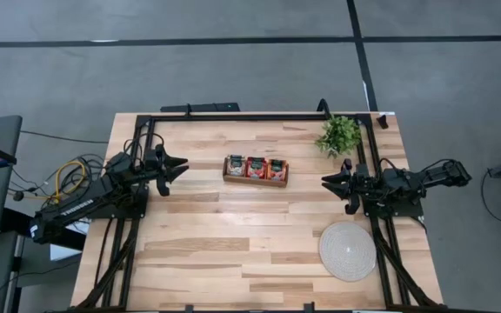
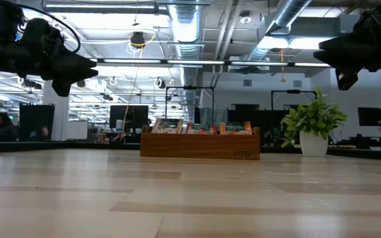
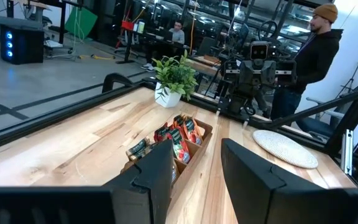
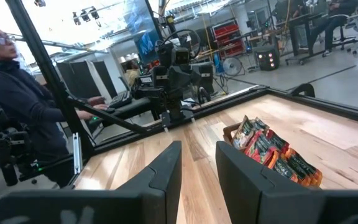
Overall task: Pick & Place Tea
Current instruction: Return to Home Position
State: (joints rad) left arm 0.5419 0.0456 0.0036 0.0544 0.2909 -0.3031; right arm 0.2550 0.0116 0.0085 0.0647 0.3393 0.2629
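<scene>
**Both arms hang empty; the tea sits in the three-part organizer**

One wooden organizer (image 2: 200,147) stands at the middle of the worktop (image 1: 224,239), towards its far side. It has three compartments in a row, and each holds tea sachets (image 1: 256,167) standing on edge. The left compartment holds pale ones; the middle and right compartments hold red ones. How many sachets each compartment holds cannot be counted from these views.

The left end effector (image 1: 179,165) hangs above the left side of the worktop. It points right towards the organizer and is well apart from it. Its two fingers (image 3: 157,177) stand apart with nothing between them. The right end effector (image 1: 327,181) hangs above the right side and points left, also well apart from the organizer. Its two fingers (image 4: 166,174) are spread too, and they hold nothing.

One potted green plant (image 1: 339,135) stands near the far right corner, just beyond the right end effector. One round woven mat (image 1: 348,250) lies flat at the near right.

One person in a dark hoodie (image 3: 316,50) stands beyond the right edge of the worktop. One person in dark clothing (image 4: 14,99) is beyond the left edge.
</scene>
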